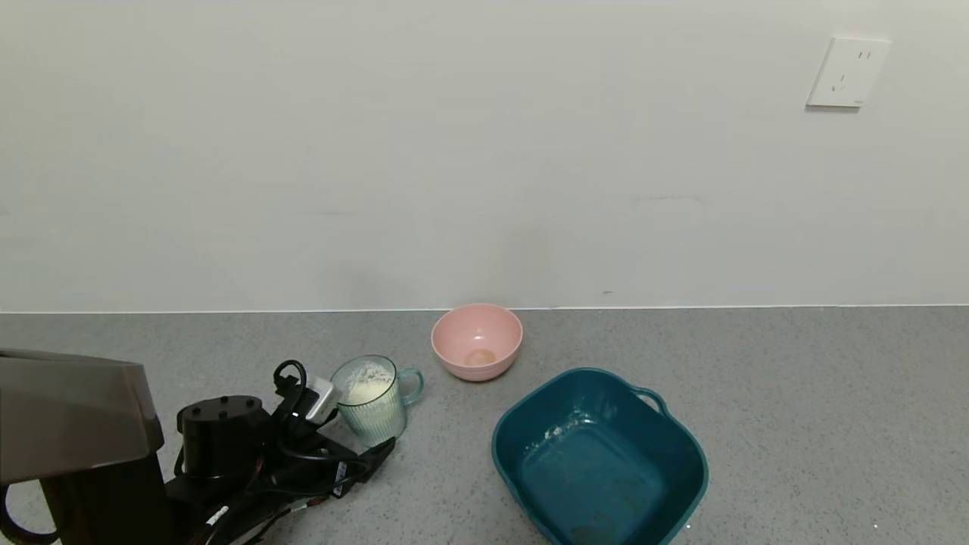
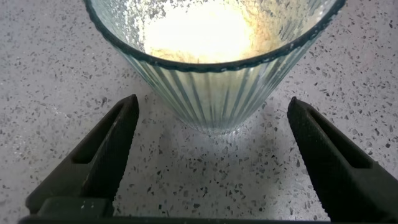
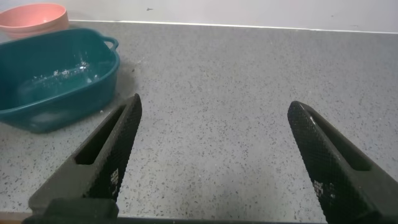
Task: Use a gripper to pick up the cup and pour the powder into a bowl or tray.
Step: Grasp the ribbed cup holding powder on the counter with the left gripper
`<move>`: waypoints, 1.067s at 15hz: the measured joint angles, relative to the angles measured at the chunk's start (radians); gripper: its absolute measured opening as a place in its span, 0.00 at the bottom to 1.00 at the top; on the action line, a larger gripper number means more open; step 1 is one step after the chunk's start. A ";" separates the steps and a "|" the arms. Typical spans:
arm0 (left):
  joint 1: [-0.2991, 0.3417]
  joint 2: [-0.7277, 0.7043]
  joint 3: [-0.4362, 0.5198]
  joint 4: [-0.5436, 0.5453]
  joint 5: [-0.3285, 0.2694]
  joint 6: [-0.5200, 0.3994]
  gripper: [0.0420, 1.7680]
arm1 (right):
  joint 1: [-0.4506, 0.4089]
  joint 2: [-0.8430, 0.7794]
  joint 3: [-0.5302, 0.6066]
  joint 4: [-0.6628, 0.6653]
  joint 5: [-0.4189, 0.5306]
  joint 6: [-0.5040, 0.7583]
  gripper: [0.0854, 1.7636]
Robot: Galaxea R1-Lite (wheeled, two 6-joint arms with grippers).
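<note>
While the ribbed glass mug (image 1: 376, 401) stands upright on the speckled grey countertop (image 1: 795, 393), the left gripper (image 2: 211, 109) sits low at the near left of the scene with its two black fingers (image 2: 99, 155) spread wide. In the left wrist view the fingers flank the mug's base on either side with bare counter showing between each fingertip and the glass, so they hold nothing. The mug is just beyond the fingertips rather than between them. White powder (image 1: 365, 384) fills the mug in a clumpy heap, and a dusting clings to the inner wall near the rim. Its small handle (image 1: 411, 384) points right, toward the other vessels.

A round pink bowl (image 1: 477, 341) stands farther back, close to the white wall (image 1: 454, 151), to the right of the mug and apart from it. The dark teal basin (image 1: 602, 458) lies nearer and farther right, well apart from the mug, its loop handle (image 1: 651, 397) on the far right part of the rim. Pale smears of powder mark its floor and far inner wall.

The right gripper (image 3: 214, 109) does not show in the head view. Its own wrist view shows its textured black fingers (image 3: 106, 158) also spread wide over bare countertop, gripping nothing, with the basin and the pink bowl off at a distance. A white wall socket (image 1: 848, 72) is mounted high on the wall at the far right.
</note>
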 joint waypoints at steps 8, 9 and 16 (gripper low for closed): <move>-0.003 0.014 -0.037 -0.025 -0.003 -0.061 0.97 | 0.000 0.000 0.000 0.000 0.000 0.000 0.97; -0.006 0.018 -0.038 -0.046 -0.003 -0.074 0.97 | 0.000 0.000 0.000 0.000 0.000 0.000 0.97; -0.010 0.092 -0.050 -0.128 -0.001 -0.089 0.97 | 0.000 0.000 0.000 0.000 0.000 0.000 0.97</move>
